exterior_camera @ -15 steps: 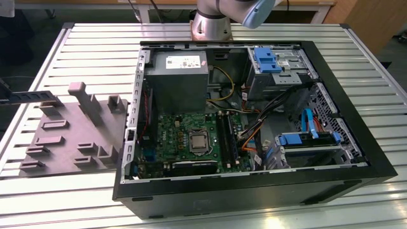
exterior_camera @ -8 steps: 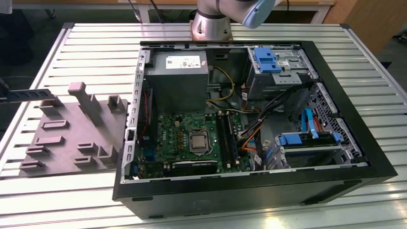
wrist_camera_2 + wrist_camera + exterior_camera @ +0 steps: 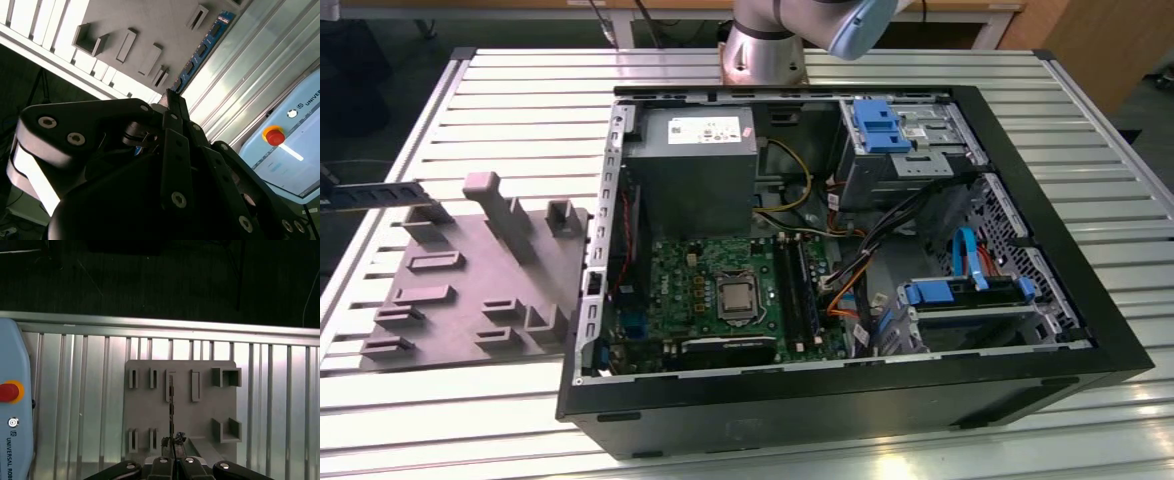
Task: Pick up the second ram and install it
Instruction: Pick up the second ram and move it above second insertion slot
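My claw (image 3: pixel 172 441) is closed on the second ram (image 3: pixel 171 405). The fingers pinch one end, and the stick projects edge-on from the fingertips over the grey tray (image 3: pixel 200 410). In the second wrist view, its row of chips faces the camera. In the exterior view, the ram lies level at the 9 o'clock edge of the picture, near the tray's 10 o'clock corner. The open computer case (image 3: pixel 1067 340) stands at the tray's 3 o'clock on the slatted table (image 3: pixel 854 70).
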You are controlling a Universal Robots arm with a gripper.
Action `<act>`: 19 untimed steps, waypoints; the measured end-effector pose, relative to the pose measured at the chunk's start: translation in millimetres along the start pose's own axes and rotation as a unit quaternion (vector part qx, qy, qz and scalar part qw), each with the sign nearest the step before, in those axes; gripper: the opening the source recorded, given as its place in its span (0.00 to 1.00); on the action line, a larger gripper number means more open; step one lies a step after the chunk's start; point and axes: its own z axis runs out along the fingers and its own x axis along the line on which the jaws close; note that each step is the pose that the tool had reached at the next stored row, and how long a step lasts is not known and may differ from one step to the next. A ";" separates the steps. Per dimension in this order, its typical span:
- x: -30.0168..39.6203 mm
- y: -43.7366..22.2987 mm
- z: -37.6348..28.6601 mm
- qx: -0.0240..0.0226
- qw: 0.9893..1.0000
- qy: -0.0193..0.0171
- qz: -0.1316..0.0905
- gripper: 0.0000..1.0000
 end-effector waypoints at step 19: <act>-0.5 0.2 -6.9 0.000 1.000 -0.001 0.000 0.11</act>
